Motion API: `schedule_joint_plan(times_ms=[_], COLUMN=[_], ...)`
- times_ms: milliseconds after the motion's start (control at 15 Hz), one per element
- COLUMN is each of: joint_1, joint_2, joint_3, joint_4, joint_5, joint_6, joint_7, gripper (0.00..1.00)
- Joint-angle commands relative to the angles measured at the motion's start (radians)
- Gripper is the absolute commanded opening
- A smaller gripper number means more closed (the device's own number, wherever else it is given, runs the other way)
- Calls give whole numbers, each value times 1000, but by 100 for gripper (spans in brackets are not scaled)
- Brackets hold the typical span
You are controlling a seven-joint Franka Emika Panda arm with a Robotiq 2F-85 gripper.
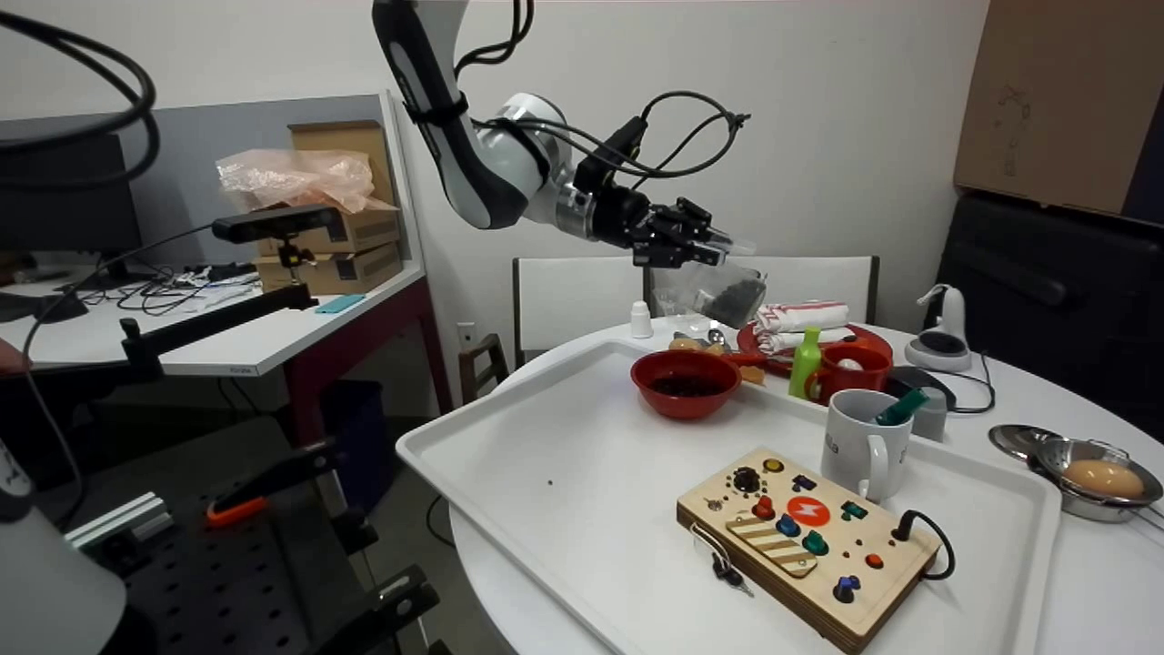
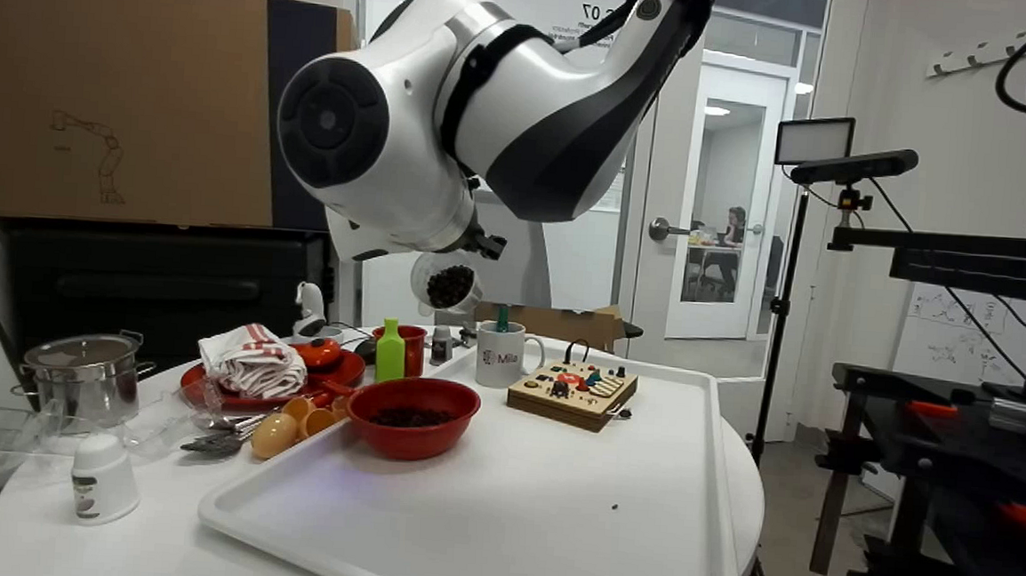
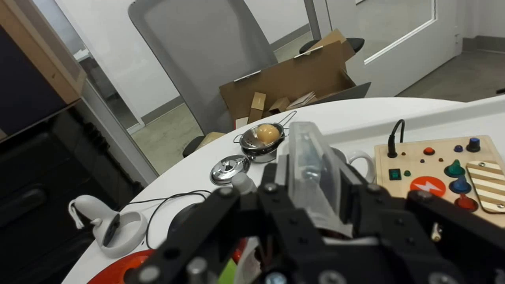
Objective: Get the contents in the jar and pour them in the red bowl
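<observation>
Up over the white counter [image 2: 156, 516], the clear jar [image 1: 707, 284] is held tilted in the air by the pincer [image 1: 705, 236], its fingers drawn in on a thin see-through part of it. Only the wrist view brings that grip close: the plastic fills the gap between the two fingers. For the contents [image 2: 451, 286] I look to an exterior view, where separate dark lumps show inside the jar. Lower down and apart from it, the red bowl [image 1: 687, 407] sits on the big tray [image 1: 527, 437] near its rim, with dark bits in its bottom in both exterior views. A dark speck [image 2: 614, 507] lies out on the tray. Sharing that tray are a white mug [image 1: 846, 446] with a green thing [image 1: 903, 407] in it and, just beside, a wooden panel [image 1: 835, 559] of knobs. Off the tray, a green bottle [image 2: 391, 352] stands near a red mug [image 1: 859, 380]; the white item [image 1: 850, 364] in that mug shows only in an exterior view. The wrist view catches a steel strainer [image 3: 249, 138] holding a brown egg [image 3: 268, 134]. A steel pot [image 2: 93, 387] shows plainly only in an exterior view, as does a person [image 2: 732, 235] beyond a door's window.
</observation>
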Motion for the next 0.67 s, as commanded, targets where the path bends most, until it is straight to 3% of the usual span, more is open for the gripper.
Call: schedule_joint_plan(times_ms=[0, 67, 467, 533, 600], joint_1=[-15, -16, -20, -20, -18], joint_2=[19, 9, 11, 11, 11], joint_3=[28, 29, 34, 34, 28], joint_4=[24, 5, 5, 5, -4], joint_5=[-9, -12, -11, -11, -20], joint_6=[-17, -16, -15, -15, -21], joint_7=[-32, -2, -8, -8, -5], gripper=[7, 27, 27, 7, 7])
